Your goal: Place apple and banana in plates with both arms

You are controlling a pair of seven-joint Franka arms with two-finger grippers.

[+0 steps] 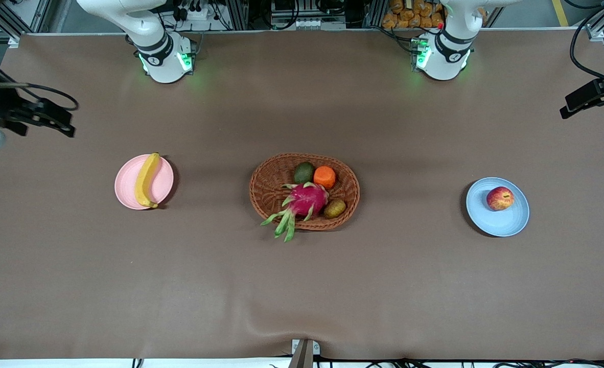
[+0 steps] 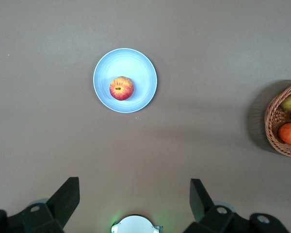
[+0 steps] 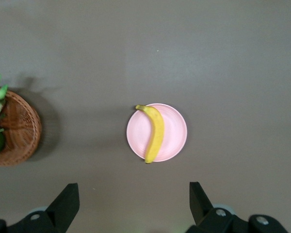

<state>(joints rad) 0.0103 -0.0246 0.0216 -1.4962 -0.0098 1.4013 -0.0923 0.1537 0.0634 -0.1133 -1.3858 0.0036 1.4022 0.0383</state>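
Bare table [image 1: 302,286] around both plates; only the basket [image 1: 263,186] midway between them.

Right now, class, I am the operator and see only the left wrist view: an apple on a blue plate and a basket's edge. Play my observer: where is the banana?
Observer: The banana lies on the pink plate, toward the right arm's end of the table.
Operator: What fills the part of the basket I can't see?
Observer: A dragon fruit; its green leaves hang over the rim of the basket on the side nearer the front camera.
Operator: And the right claw?
Observer: The right claw is open, holds nothing and hangs above the table with the banana's plate in its view.
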